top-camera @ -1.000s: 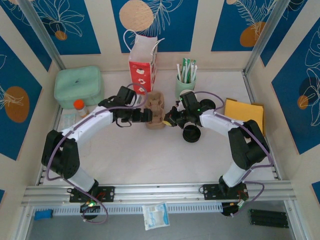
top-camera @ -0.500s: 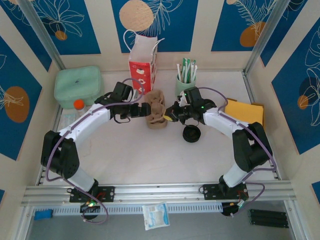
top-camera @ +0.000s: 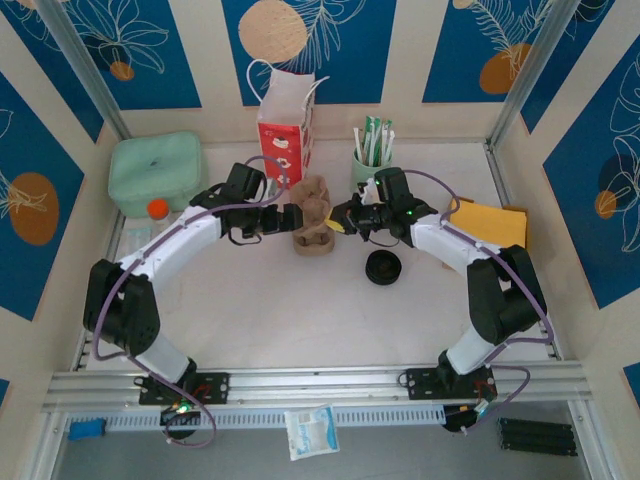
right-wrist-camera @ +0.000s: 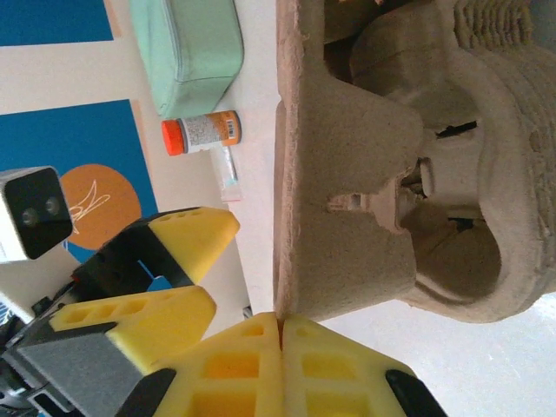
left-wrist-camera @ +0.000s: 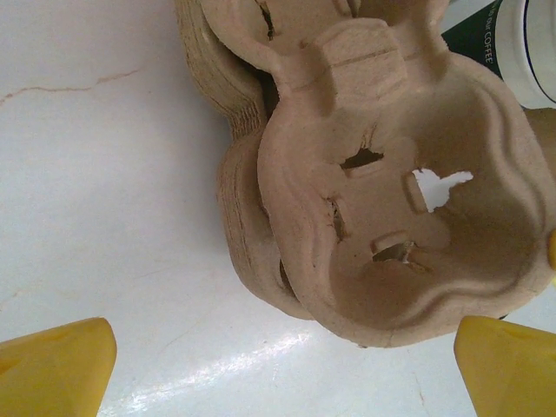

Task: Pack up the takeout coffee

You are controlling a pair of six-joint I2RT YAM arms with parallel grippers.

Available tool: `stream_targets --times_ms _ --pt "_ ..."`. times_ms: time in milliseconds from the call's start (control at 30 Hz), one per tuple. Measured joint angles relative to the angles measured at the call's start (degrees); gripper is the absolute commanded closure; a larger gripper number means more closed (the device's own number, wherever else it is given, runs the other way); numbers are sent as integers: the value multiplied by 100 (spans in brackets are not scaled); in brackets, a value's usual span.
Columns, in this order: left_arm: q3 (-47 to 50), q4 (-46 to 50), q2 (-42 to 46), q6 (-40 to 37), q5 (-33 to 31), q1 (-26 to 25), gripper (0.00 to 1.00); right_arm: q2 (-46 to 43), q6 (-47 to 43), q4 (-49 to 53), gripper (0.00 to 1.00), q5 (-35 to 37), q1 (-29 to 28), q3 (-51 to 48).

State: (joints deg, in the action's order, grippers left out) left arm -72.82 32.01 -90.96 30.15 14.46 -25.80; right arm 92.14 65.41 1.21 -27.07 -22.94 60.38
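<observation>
right gripper (right-wrist-camera: pixel 280 320) is pinching the top carrier (right-wrist-camera: pixel 347 174) shut by its rim; left gripper (left-wrist-camera: pixel 282 372) is gaping open around the stack (left-wrist-camera: pixel 243 200).
we're likely peeling one carrier free; next it needs lifting clear, with the takeout coffee (top-camera: pixel 383 267) sitting on the desk (top-camera: pixel 300 320) nearby.

The walls (top-camera: pixel 330 40) carry deep-blue panels with white leaf outlines and tan-orange discs, split by cream stripes; the cup carrier (top-camera: pixel 312 215) is plain tan pulp; the storage box (top-camera: pixel 155 172) is mint green; the carton (top-camera: pixel 285 125) is red and white; the envelope (top-camera: pixel 490 220) is mustard yellow; the 2 arms (top-camera: pixel 180 245) are white with black joints.
</observation>
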Motion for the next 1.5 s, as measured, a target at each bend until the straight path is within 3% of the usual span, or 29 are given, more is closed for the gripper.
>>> stream_targets --times_ms 867,1500 --pt "0 -979 -413 804 710 334 1 -579 238 -476 100 -151 -63 -1073" --pt "-420 -1670 -1287 1189 962 560 34 -579 236 -612 100 -190 -66 -1189"
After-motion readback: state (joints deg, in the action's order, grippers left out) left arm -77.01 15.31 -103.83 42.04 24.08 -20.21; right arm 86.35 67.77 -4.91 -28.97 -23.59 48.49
